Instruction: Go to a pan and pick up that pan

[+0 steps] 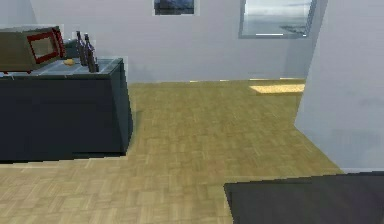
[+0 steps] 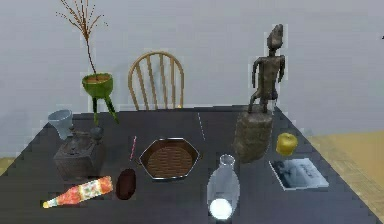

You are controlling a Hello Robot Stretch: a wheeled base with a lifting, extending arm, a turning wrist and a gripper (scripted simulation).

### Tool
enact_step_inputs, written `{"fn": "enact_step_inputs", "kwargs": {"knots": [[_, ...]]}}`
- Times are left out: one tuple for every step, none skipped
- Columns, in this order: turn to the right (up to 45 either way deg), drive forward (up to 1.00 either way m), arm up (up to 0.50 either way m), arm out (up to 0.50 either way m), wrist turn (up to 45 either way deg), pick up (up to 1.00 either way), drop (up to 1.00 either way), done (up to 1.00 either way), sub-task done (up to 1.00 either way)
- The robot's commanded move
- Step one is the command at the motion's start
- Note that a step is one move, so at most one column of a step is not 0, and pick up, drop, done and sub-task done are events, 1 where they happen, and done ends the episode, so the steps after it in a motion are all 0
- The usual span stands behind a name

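Observation:
A shallow six-sided pan (image 2: 170, 158) with a grey rim and brown inside lies near the middle of a dark table (image 2: 190, 130) in the arm side view. A corner of a dark tabletop (image 1: 305, 200) fills the forward view's bottom right.
Around the pan stand a dark coffee grinder (image 2: 78, 155), a glass vase (image 2: 223, 188), a lying red bottle (image 2: 78, 193), a statue (image 2: 265, 75), a yellow apple (image 2: 287, 143) and a potted twig plant (image 2: 97, 85). A chair (image 2: 157, 80) stands behind. A dark counter (image 1: 60, 110) with a microwave (image 1: 30, 48) is at the forward view's left; wood floor (image 1: 210, 130) lies ahead.

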Motion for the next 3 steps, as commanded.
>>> {"fn": "enact_step_inputs", "kwargs": {"knots": [[0.0, 0.0, 0.38, 0.0, 0.0, 0.0, 0.0, 0.0, 0.0], [0.0, 0.0, 0.0, 0.26, 0.0, 0.0, 0.0, 0.0, 0.0], [0.0, 0.0, 0.0, 0.0, 45.0, 0.0, 0.0, 0.0, 0.0]]}}
